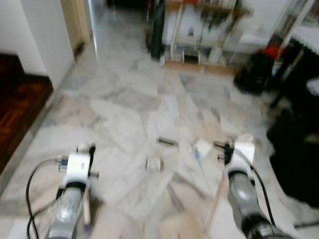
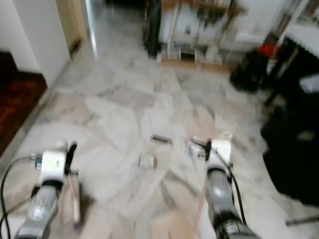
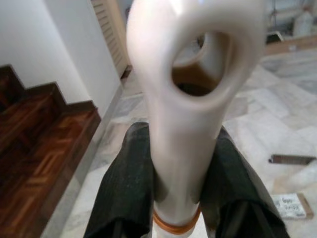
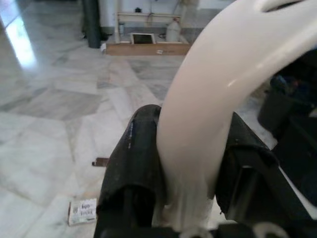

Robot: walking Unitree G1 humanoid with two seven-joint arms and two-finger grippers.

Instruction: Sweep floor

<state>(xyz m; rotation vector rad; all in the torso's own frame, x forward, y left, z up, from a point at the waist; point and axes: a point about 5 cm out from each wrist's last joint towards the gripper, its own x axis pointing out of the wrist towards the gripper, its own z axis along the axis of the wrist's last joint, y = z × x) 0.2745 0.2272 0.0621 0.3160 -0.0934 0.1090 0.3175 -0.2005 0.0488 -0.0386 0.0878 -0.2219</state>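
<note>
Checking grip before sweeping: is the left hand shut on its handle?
Shut: the left hand has both fingers pressed against the white handle.

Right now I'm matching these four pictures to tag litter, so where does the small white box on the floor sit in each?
Left eye view: small white box, lower centre.
Right eye view: box, slightly left of centre.
Left wrist view: box right of the looped handle.
Right wrist view: box left of the curved handle.
Shared landmark: the dark strip lying just beyond the box.
</note>
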